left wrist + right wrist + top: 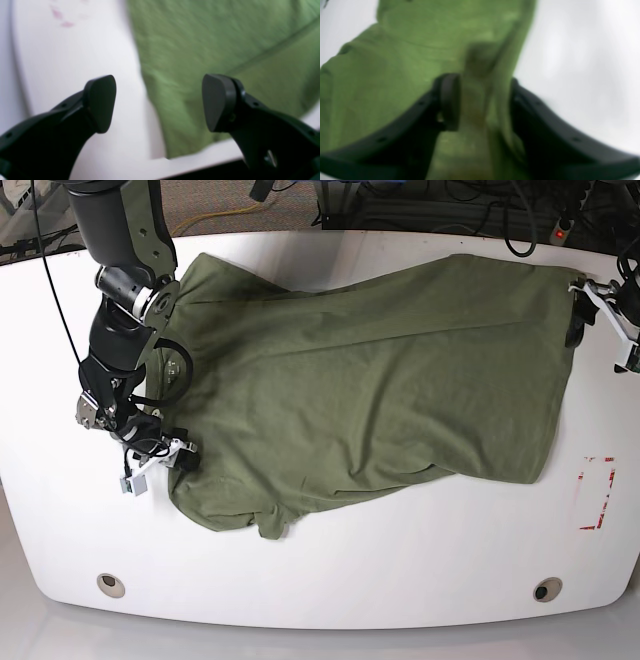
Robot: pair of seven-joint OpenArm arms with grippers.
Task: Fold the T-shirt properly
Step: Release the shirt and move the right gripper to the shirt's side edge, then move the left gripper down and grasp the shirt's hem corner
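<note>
The olive-green T-shirt [370, 390] lies spread and wrinkled across the white table [330, 580]. My right gripper [168, 458] is at the shirt's left edge. In the right wrist view it [480, 105] is closing on a bunched fold of the T-shirt [395, 75]. My left gripper [580, 315] is at the shirt's far right corner. In the left wrist view it [160, 102] is open and empty, with the T-shirt's edge [200, 50] lying below and between the black pads [101, 102].
A red tape outline [597, 492] marks the table right of the shirt, and it shows as pink marks [62, 20] in the left wrist view. Two round holes [111, 584] [547, 589] sit near the front edge. Cables run behind the table's back edge.
</note>
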